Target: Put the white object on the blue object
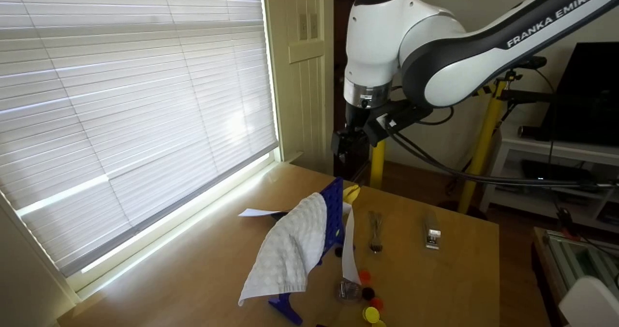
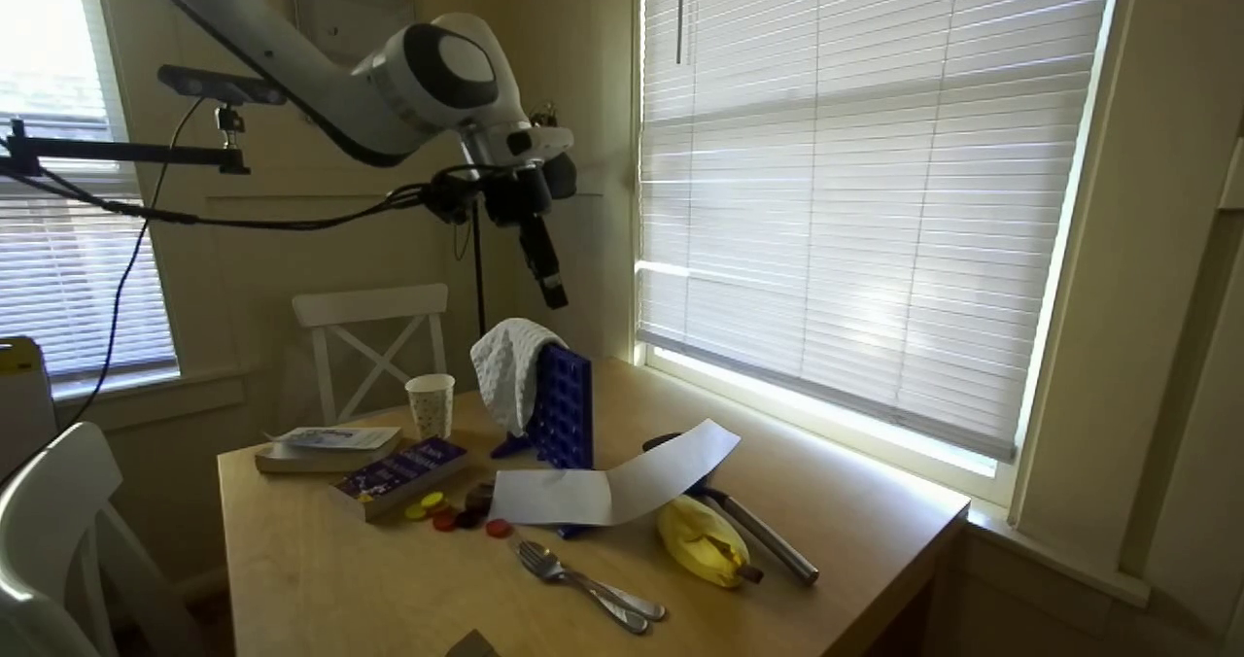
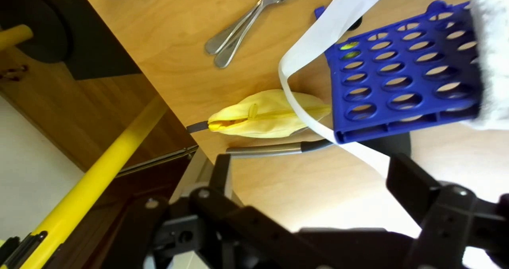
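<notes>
Your fingers (image 3: 409, 185) stood spread wide in the wrist view, and in both exterior views they hung in the air, higher than the blue Connect Four frame (image 1: 333, 215). The white towel (image 1: 290, 254) already lay over that upright frame; the wrist view gave you only a fluffy strip of it at the right, while an exterior view showed you its long drop toward a blue foot. The wrist view also let you make out yellow discs (image 3: 350, 45) at two of the frame's holes. In an exterior view you had a paper cup (image 2: 431, 404) and two books (image 2: 398, 472) left of the frame, with loose game discs (image 2: 444, 520) near them. A small clear dish (image 1: 349, 290) showed in an exterior view, just beside the near end of a curling paper strip (image 1: 349, 249).

The bench (image 2: 321, 560) was pale wood. On it you saw a fork (image 3: 241, 37) crossing another piece of cutlery (image 3: 216, 43), and a yellow banana-shaped pouch (image 3: 270, 117) between them and a metal-handled utensil (image 3: 264, 150). Horizontal blinds (image 1: 135, 99) hung along the bench, daylight showing beneath. In an exterior view white chairs (image 2: 369, 305) stood far and near at the left; in an exterior view a dark screen (image 1: 595, 70) stood at the far right, yellow posts (image 1: 483, 138) to its left.
</notes>
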Tool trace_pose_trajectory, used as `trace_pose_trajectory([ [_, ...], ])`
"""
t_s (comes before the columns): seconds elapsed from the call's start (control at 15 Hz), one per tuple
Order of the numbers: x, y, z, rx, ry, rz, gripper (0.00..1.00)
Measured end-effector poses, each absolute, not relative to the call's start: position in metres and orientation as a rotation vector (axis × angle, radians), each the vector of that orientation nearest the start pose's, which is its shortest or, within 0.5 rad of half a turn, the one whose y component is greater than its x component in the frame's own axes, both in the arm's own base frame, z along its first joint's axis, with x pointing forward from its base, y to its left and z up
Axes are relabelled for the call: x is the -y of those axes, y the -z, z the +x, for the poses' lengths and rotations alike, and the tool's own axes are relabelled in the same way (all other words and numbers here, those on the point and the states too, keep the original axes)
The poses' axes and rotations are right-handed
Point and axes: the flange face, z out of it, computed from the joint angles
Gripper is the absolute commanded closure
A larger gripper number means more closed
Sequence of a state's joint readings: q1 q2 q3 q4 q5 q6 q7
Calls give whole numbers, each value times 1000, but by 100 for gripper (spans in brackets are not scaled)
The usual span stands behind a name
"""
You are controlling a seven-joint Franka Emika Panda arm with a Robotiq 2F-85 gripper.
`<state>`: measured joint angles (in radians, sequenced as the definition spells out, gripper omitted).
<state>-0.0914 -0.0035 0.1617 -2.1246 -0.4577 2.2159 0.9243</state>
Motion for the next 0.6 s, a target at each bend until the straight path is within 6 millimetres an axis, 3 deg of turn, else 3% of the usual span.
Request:
trace_pose_trajectory([
  [0.27, 13, -398, 580, -1156, 397, -3240, 0],
  [0.6, 37, -357, 610, -1236, 289, -3219, 0],
])
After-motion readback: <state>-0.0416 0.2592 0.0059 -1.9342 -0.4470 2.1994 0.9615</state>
